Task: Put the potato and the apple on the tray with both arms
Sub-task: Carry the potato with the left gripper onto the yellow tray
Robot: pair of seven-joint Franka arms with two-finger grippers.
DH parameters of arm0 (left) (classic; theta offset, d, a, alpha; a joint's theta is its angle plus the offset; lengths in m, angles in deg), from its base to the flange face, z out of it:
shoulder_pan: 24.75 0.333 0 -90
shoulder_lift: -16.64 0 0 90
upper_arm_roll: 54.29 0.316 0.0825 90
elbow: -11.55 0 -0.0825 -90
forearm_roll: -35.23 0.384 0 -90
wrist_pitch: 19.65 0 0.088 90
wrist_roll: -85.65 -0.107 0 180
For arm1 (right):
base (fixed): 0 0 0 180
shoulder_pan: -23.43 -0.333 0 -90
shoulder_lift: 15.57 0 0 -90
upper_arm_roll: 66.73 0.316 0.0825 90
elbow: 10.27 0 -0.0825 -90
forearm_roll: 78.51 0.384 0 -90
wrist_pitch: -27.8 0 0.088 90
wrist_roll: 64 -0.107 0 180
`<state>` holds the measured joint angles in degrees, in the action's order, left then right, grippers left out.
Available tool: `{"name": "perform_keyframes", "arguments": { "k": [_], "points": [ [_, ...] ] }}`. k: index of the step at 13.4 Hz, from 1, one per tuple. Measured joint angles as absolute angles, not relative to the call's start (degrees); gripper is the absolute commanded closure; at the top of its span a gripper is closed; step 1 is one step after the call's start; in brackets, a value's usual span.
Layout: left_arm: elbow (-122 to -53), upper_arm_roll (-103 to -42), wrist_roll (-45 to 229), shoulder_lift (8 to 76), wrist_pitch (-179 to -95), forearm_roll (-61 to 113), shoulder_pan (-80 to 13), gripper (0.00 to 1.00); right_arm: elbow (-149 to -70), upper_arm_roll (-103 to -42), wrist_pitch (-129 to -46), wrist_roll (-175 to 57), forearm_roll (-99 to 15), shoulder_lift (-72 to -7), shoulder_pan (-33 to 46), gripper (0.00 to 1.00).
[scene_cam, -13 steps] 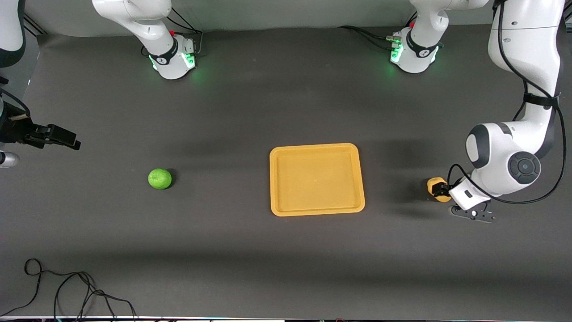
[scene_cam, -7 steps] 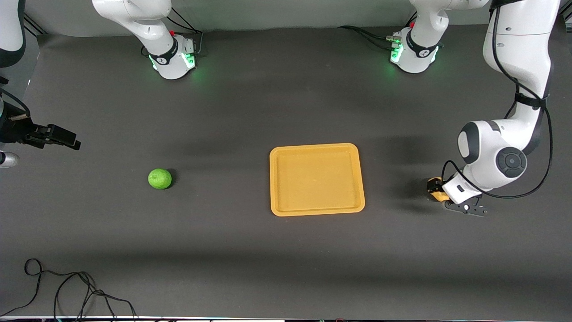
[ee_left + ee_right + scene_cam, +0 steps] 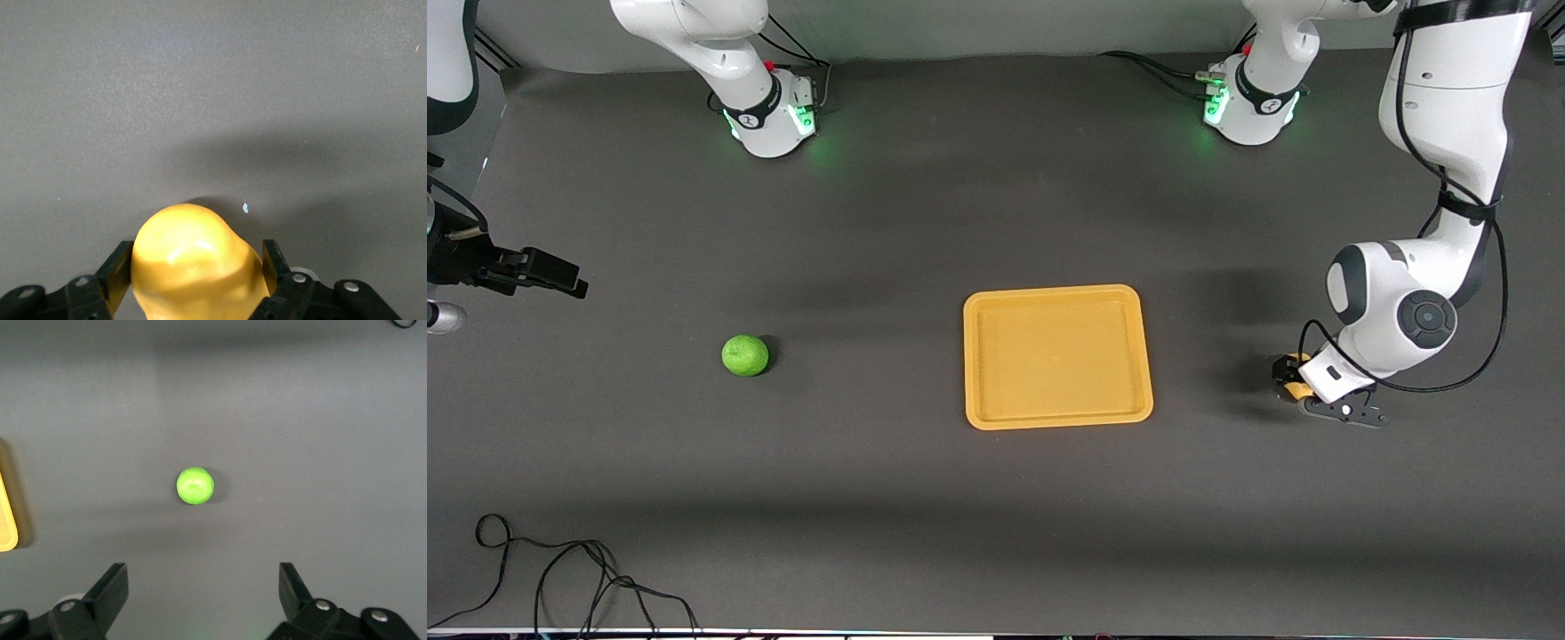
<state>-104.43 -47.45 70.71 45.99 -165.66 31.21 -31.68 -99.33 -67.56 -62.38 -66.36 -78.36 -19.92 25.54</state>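
Black fingers of the left gripper are seen pressed against both flanks of the potato, so the yellow-orange piece is clamped between them. In the front view the potato is mostly hidden by the gripper; it lies low at the dark table, toward the left arm's end, and whether it is touching the surface cannot be told. The tray is set near the table's middle, well apart from the potato, and nothing is seen in it.

The right gripper is held up in the air at the right arm's end of the table with its fingers spread wide and nothing between them. In its wrist view the apple is seen well clear of those fingers. The apple rests on the table, between that gripper and the tray, apart from both.
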Motion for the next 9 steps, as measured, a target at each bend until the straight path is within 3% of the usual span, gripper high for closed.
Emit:
{"name": "perform_keyframes", "arguments": {
  "k": [4,9],
  "points": [
    [-104.34,-47.41,70.71,45.92,-165.96,31.21,-31.68,0.69,-99.33,-67.56,-62.38,-66.36,-78.36,-19.92,25.54,0.00],
    [-103.99,-48.62,76.81,45.64,-165.74,31.08,-33.85,0.72,-99.33,-67.56,-62.38,-66.36,-78.36,-19.92,25.54,0.00]
  ]
}}
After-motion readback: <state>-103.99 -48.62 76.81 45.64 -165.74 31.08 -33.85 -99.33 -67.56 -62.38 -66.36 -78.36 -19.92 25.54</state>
